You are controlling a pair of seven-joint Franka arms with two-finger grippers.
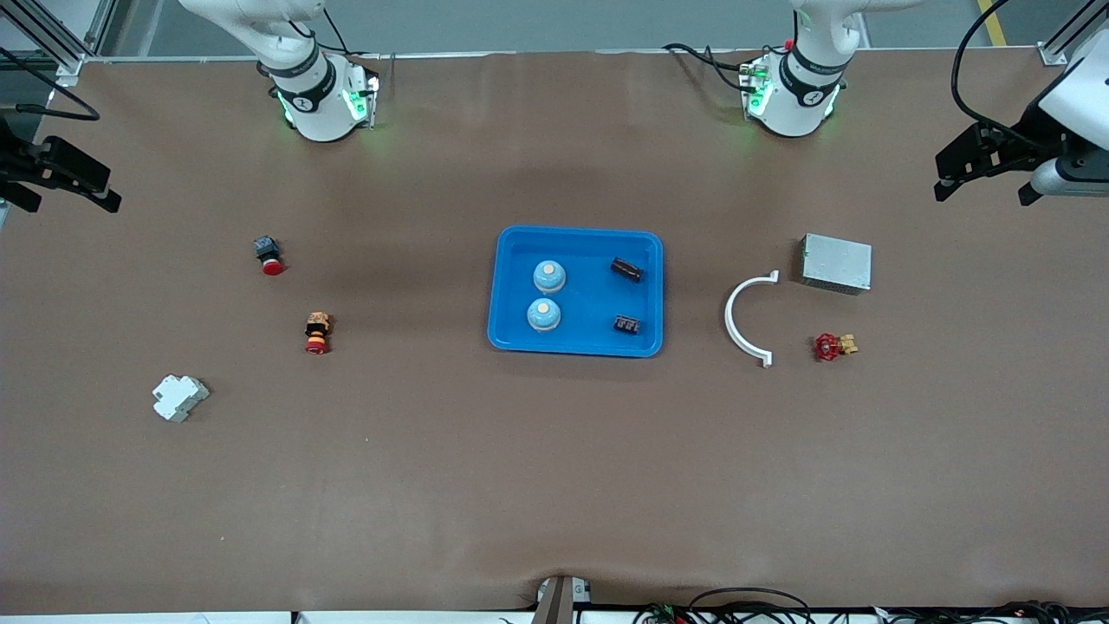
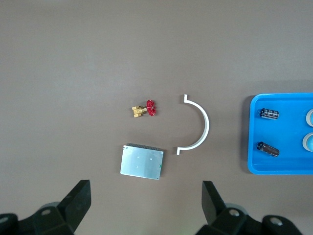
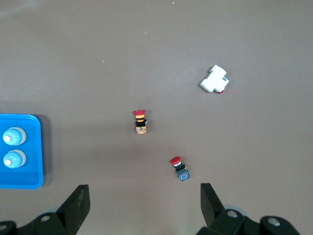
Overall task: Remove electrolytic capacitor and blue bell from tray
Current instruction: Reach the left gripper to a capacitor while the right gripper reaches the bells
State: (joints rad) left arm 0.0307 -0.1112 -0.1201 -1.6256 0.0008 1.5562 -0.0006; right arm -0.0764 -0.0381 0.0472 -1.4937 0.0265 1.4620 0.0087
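A blue tray [image 1: 585,295] lies at the table's middle. In it are two light blue bells [image 1: 548,276] [image 1: 543,315] toward the right arm's end and two black capacitors [image 1: 626,269] [image 1: 626,325] toward the left arm's end. My left gripper [image 1: 983,192] hangs open and empty over the left arm's end of the table; its wrist view [image 2: 146,196] shows the tray's edge [image 2: 254,147] and the capacitors [image 2: 269,114]. My right gripper [image 1: 69,204] hangs open and empty over the right arm's end; its wrist view [image 3: 143,198] shows the tray [image 3: 29,152] and the bells [image 3: 13,136].
Toward the left arm's end lie a white curved bracket [image 1: 745,319], a grey metal box [image 1: 836,263] and a red-handled valve [image 1: 833,347]. Toward the right arm's end lie a red push button [image 1: 269,256], a yellow and red button [image 1: 318,334] and a white breaker [image 1: 179,398].
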